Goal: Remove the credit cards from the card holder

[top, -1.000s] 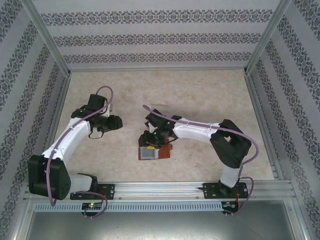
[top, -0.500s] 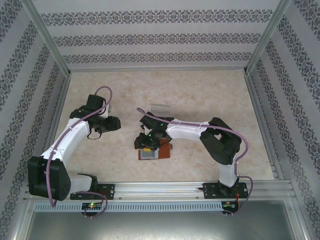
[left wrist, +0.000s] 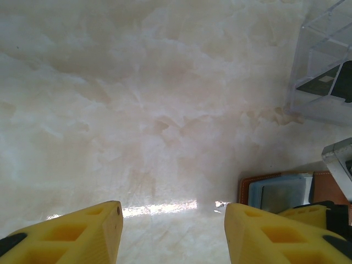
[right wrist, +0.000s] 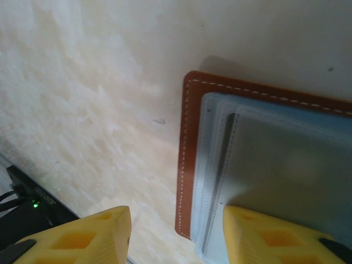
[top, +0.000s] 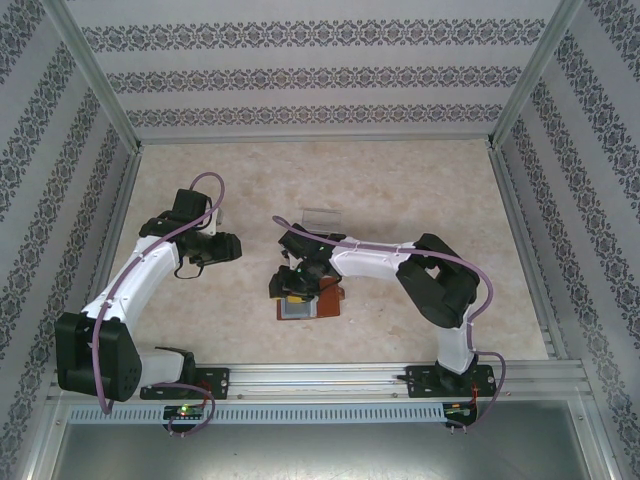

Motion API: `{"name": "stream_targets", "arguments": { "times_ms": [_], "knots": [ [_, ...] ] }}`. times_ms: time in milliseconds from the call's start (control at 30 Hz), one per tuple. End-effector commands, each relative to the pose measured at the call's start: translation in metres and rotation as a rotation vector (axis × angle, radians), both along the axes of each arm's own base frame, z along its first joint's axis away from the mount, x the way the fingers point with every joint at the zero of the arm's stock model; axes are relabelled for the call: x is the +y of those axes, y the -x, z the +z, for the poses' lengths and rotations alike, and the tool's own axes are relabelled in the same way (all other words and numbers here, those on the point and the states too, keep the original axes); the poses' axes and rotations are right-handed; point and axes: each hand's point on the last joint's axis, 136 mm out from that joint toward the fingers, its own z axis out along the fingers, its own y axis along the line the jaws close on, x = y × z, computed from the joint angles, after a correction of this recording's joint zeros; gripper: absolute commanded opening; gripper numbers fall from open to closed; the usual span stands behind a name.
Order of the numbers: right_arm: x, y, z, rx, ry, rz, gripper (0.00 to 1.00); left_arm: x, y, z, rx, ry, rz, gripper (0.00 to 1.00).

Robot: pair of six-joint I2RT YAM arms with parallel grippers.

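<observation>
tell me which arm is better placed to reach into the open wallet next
Right, probably: the right end effector hangs open directly above the wallet, one finger over its blue-grey lining. The left end effector is open but off to the side over bare table.

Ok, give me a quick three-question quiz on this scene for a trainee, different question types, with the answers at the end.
1. True or false: the reddish-brown leather bifold wallet lies folded shut.
2. Pick one: which hangs over the wallet's stitched edge? (A) left pincer, (B) right pincer, (C) neither.
3. Fill in: the left pincer stands ___, with nothing in it.
Key: 1 false; 2 B; 3 open.
</observation>
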Motion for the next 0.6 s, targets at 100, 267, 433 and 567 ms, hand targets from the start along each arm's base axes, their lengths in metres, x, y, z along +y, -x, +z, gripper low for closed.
{"name": "stream_targets", "arguments": {
  "times_ms": [100, 267, 433, 567],
  "knots": [
    [-0.03, 0.006, -0.007, -0.03, 0.165, 0.012, 0.48, 0.004, 0.011, -0.005, 0.034, -0.005, -0.011, 0.52],
    [-0.048, 0.005, -0.005, -0.055, 0.26, 0.018, 0.48, 0.004, 0.011, -0.005, 0.036, -0.002, -0.011, 0.53],
    [-0.061, 0.003, 0.002, -0.089, 0.347, 0.026, 0.49, 0.003, 0.011, -0.006, 0.038, 0.005, -0.014, 0.53],
    [-0.075, 0.0, 0.009, -0.127, 0.441, 0.04, 0.5, 0.003, 0.011, -0.006, 0.039, 0.008, -0.014, 0.53]
  ]
}}
